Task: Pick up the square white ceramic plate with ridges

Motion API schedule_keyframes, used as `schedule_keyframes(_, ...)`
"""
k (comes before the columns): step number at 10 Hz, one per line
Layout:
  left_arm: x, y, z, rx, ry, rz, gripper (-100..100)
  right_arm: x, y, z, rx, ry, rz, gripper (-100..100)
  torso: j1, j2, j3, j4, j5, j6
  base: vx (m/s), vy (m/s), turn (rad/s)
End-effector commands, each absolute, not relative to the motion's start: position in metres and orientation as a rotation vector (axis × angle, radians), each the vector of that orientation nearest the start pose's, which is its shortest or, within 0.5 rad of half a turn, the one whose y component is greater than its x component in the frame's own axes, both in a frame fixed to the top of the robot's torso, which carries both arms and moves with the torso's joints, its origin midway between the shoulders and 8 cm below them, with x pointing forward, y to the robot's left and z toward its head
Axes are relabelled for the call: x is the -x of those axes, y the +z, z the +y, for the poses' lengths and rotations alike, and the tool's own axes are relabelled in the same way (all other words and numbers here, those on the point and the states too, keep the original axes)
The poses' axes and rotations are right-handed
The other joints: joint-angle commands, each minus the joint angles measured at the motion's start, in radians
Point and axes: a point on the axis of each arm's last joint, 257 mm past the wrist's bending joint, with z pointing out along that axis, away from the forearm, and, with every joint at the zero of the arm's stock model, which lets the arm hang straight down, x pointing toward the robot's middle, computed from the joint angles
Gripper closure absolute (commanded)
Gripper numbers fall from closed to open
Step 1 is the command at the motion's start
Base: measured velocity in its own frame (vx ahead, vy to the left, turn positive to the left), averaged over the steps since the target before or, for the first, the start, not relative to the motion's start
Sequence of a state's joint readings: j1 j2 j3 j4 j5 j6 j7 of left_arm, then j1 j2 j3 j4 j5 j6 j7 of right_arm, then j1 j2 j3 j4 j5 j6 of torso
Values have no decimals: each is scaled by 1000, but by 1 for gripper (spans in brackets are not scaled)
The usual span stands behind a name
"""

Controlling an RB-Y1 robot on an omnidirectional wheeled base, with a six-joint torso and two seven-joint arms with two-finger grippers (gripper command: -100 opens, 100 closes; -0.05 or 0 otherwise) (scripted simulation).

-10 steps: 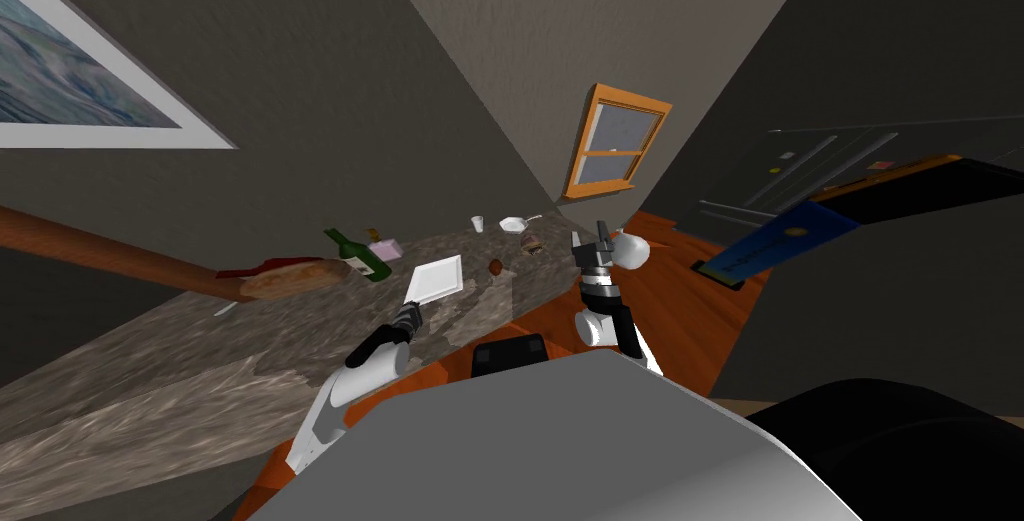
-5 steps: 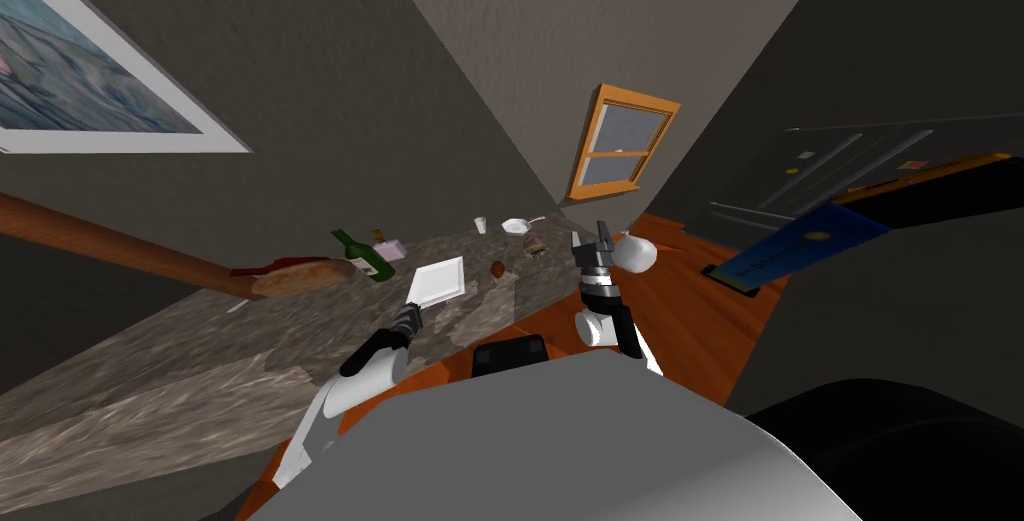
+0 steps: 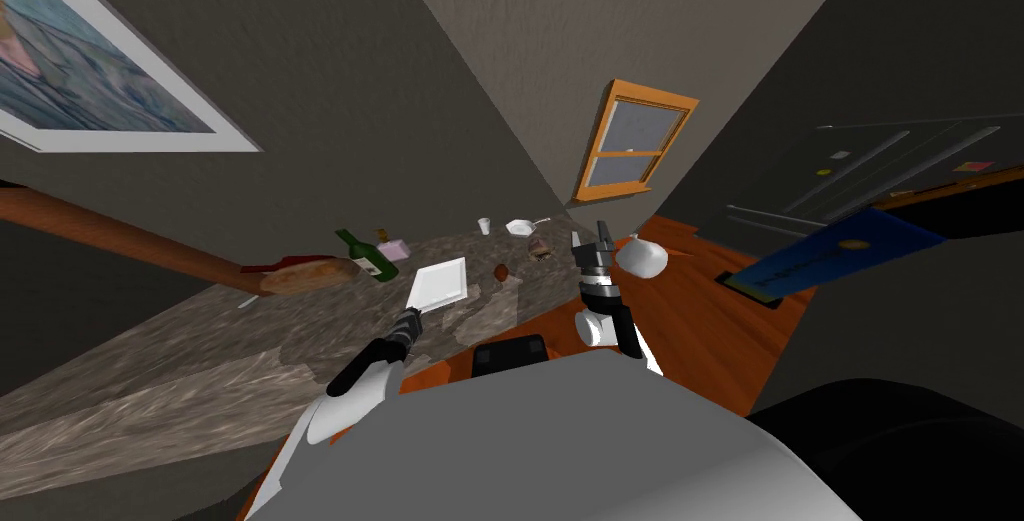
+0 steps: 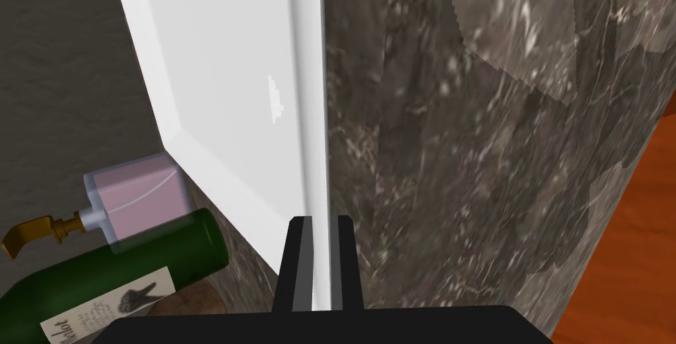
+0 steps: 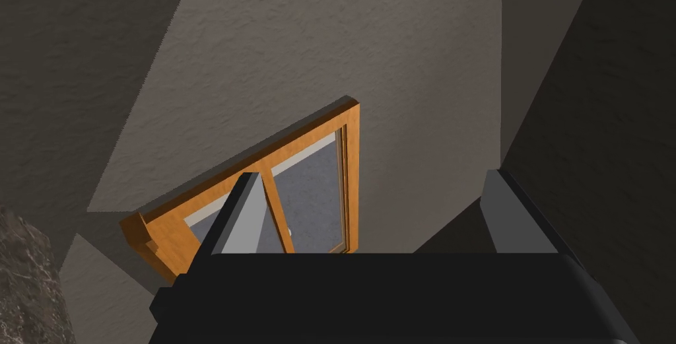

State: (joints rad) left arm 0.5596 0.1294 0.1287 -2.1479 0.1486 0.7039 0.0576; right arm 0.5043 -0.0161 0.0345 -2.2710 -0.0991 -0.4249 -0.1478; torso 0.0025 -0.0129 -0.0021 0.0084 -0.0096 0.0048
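Plate [image 4: 224,96] rim pinched in left tool [image 4: 322,224]

Both fingers of the left tool are closed on the near rim of the square white plate, pressing it from either side. The plate is bare and sits toward the back of the grey-brown marbled surface [image 4: 462,162]. Whether it is lifted clear I cannot tell. To the plate's right, the right tool [image 3: 592,237] stands raised with its fingers spread wide, holding nothing. Orange wood floor [image 3: 700,335] runs past the surface's edge, also on the plate's right.

Just past the plate's far left corner, the left wrist view gives a green wine bottle [image 4: 119,274] with a pale label. Beside it is a clear dispenser [image 4: 138,198] of pink liquid with a gold pump. The head view adds a brown loaf [image 3: 300,273] left of the plate and a small brown thing [image 3: 501,271] right of it. Farther beyond the plate stand a white cup [image 3: 484,226] and a white bowl [image 3: 518,227], their contents too small to tell. Farthest beyond the plate, grey walls [image 3: 500,45] meet at a corner beside an orange-framed window [image 3: 635,145].
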Motion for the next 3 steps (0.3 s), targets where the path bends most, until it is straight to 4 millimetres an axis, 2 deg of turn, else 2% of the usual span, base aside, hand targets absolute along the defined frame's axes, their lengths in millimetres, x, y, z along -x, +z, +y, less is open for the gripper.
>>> schedule_keyframes(1,-325,-333,363,1797,-688,1427,100,-358,4,-280,-846,1513,579,0,0,0,0,0,0,0,51,6,56)
schedule_keyframes(2,-327,-334,365,1802,-685,1423,100,-358,4,-280,-846,1513,579,0,0,0,0,0,0,0,21,1,12)
schedule_keyframes(3,-327,-333,365,1801,-686,1423,0,-358,4,-280,-846,1513,579,0,0,1,0,0,0,1,0,0,0)
